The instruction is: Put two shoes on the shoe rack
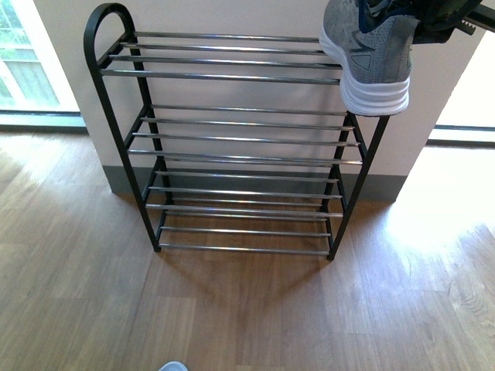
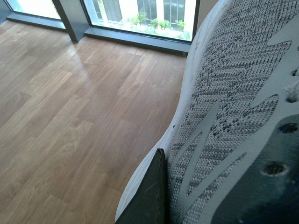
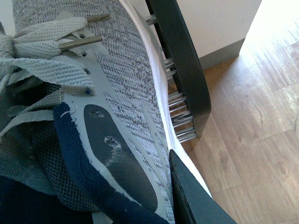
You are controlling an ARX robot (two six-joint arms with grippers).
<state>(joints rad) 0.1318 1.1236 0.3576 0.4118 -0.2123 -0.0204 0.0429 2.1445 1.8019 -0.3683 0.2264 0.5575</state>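
Observation:
The shoe rack (image 1: 232, 139) stands against the wall, with a black frame and several tiers of chrome bars. My right gripper (image 1: 452, 15) is shut on a grey knit shoe (image 1: 371, 54) at the right end of the top tier. In the right wrist view, that shoe's (image 3: 126, 84) white sole lies close beside the rack's black side post (image 3: 182, 65); I cannot tell if they touch. A dark finger (image 3: 191, 196) presses its side. My left gripper (image 2: 201, 186) is shut on the other shoe (image 2: 233, 102), held above the floor, with one finger (image 2: 150, 196) against its side.
Wooden floor (image 1: 247, 309) spreads in front of the rack. A low window (image 1: 31, 69) is at the left and a bright doorway (image 1: 472, 100) at the right. A small pale shape (image 1: 173, 366) shows at the bottom edge of the front view.

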